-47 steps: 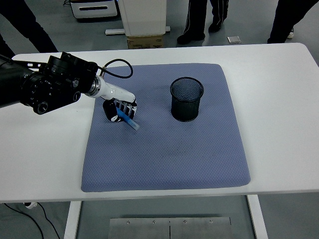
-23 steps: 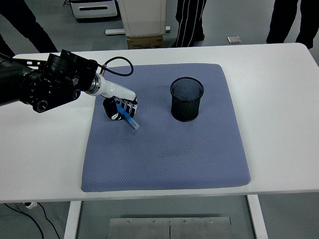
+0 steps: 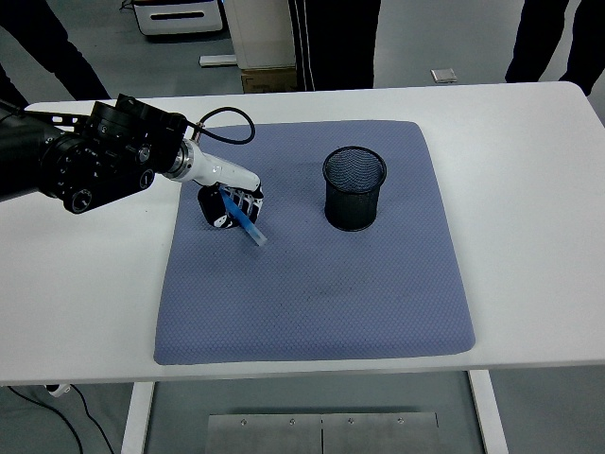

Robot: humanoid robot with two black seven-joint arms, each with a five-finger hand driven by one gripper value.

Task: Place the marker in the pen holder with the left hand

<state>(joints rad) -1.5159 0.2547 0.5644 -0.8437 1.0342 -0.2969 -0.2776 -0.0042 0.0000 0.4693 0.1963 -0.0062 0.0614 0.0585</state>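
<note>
The left robot hand (image 3: pixel 230 207) grasps a blue marker (image 3: pixel 248 227) left of centre. The mesh holder (image 3: pixel 354 188) stands mid-frame on the mat (image 3: pixel 378 293). No writing is legible.

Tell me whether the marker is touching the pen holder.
Apart. The head view shows the blue marker gripped in the left robot hand, with a bare stretch of blue mat plainly separating it from the black mesh pen holder.
</note>
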